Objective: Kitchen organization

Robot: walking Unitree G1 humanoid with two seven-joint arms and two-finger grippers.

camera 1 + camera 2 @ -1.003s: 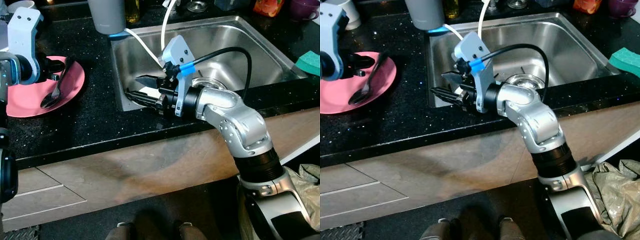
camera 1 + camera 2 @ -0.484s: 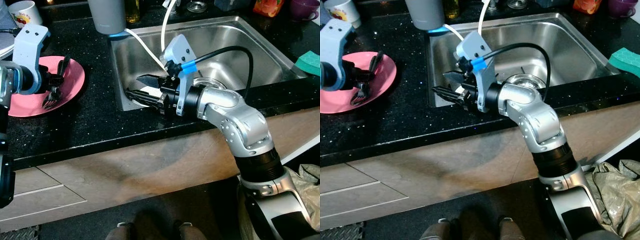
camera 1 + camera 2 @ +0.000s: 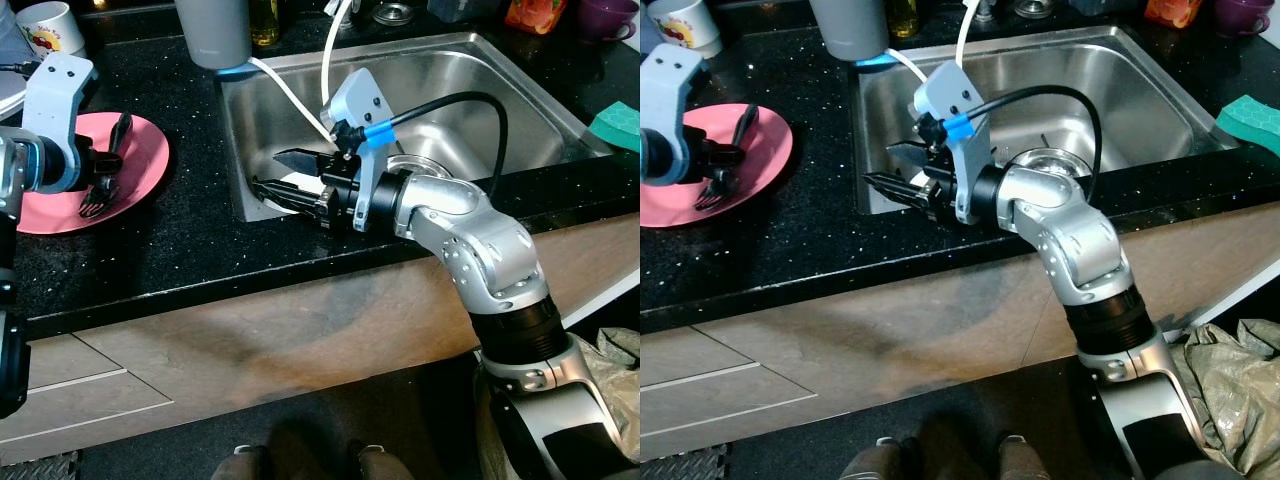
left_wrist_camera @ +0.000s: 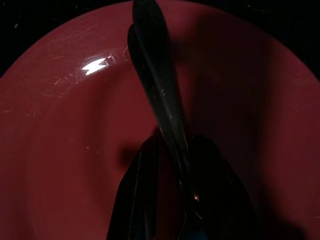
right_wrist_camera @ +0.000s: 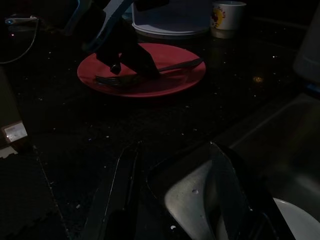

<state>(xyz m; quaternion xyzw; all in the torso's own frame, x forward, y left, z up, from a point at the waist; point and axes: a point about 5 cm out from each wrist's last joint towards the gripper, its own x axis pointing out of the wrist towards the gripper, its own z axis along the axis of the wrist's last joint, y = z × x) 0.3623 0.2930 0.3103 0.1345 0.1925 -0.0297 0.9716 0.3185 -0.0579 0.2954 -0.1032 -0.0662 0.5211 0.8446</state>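
Observation:
A pink plate lies on the black counter at the left. My left gripper hangs over it, open around the handle of a fork whose tines rest near the plate's front rim. In the left wrist view the handle runs between the two fingers; a second handle seems to lie along it. My right gripper stands open at the front left corner of the steel sink, with a white plate below it in the basin. From there the fork is seen lying on the pink plate.
A grey container stands behind the sink, with a white hose running into the basin. A mug sits at the back left, a green sponge right of the sink, a purple cup at the back right. A crumpled bag lies on the floor.
My left wrist has turned and come down over the pink plate. A spoon bowl showed on the plate a second ago; now fork tines show there. My right arm is still.

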